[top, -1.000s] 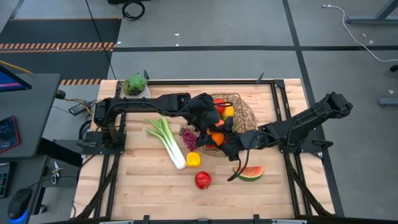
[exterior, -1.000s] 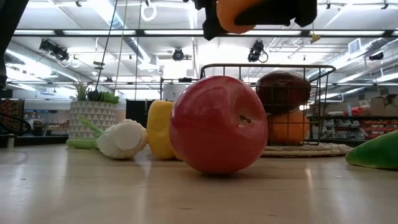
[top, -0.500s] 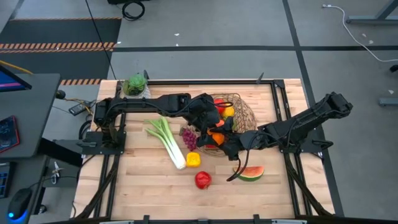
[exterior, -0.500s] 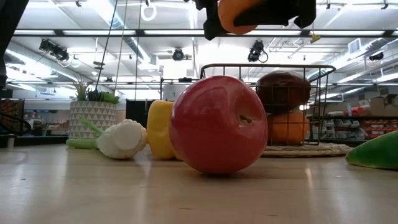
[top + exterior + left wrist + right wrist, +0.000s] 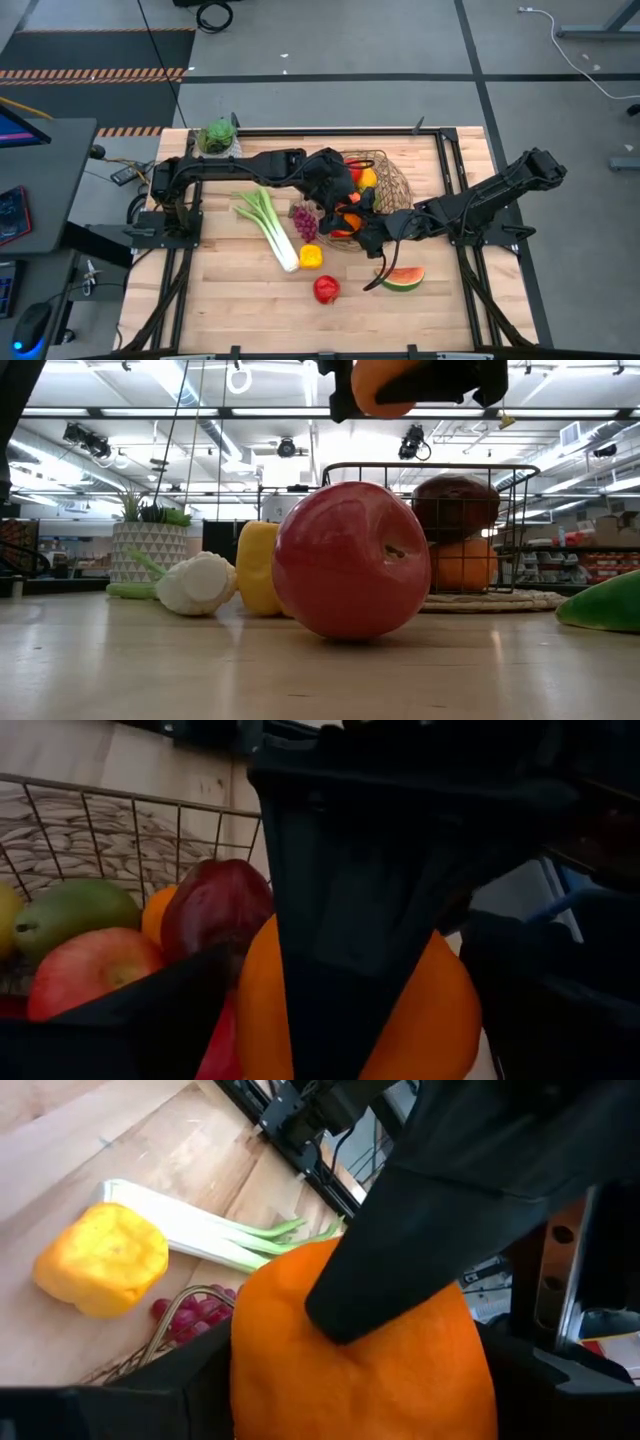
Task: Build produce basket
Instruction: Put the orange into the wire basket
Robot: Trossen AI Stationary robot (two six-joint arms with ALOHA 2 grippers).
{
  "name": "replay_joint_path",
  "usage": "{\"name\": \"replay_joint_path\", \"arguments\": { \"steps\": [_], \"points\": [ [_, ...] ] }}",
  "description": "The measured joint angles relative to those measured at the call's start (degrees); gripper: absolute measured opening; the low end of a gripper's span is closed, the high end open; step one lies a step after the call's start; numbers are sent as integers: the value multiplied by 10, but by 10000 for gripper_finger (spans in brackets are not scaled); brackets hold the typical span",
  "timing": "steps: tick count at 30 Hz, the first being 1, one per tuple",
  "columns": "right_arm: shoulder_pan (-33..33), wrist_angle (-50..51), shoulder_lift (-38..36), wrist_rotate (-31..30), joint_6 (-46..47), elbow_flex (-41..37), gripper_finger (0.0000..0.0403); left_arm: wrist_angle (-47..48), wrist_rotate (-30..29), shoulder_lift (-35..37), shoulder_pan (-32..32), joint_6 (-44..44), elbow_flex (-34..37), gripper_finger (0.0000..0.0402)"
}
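The table [image 5: 230, 300] is light wood planks w/ a black frame around, standing on a grey concrete floor [image 5: 330, 50] w/ dark lines; a striped hazard mat lies at the far left, and a grey desk w/ a screen is beside the table on the left. In the low view the room behind shows ceiling lights, shelves and a white patterned pot w/ green plant [image 5: 147, 545]. The basket [image 5: 385, 180] sits at the table's far centre-right, already w/ fruit inside. Both arms meet at its near-left rim: left tool [image 5: 345, 205] and right tool [image 5: 362, 228] are both at one orange [image 5: 349, 222], lifted above the table. The wrist views show what the high view hides: in the left wrist view a dark finger [image 5: 340, 910] lies across the orange, clamped on it, w/ a dark red apple, a green fruit and a red-yellow fruit in the basket behind; in the right wrist view the right tool's finger [image 5: 440, 1230] presses on the same orange, also gripping. On the table lie the leek [image 5: 268, 225], grapes [image 5: 303, 222], yellow pepper [image 5: 311, 256], red apple [image 5: 325, 289] and watermelon slice [image 5: 403, 279], all apart from the basket. The low view shows the apple close and big, pepper and the leek's white end behind it, which the top view gives only small.
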State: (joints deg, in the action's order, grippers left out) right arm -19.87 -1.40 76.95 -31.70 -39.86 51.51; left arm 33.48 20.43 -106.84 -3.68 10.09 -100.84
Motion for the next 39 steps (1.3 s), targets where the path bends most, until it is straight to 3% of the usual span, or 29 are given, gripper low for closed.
{"name": "replay_joint_path", "arguments": {
  "steps": [5,14,28,35,39],
  "points": [
    [0,8,0,-7,7,0,295,6,-5,0,1,-2,0,399],
    [-22,23,-5,-87,-9,0,294,30,-3,0,-10,-23,-5,400],
    [-44,105,-75,-145,35,0,294,85,-4,9,-14,-50,-5,400],
    [-46,193,-109,-142,132,0,295,154,-3,17,-12,-82,-5,400],
    [-48,213,-129,-96,175,0,295,179,-6,17,-17,-77,-5,400]
  ]
}}
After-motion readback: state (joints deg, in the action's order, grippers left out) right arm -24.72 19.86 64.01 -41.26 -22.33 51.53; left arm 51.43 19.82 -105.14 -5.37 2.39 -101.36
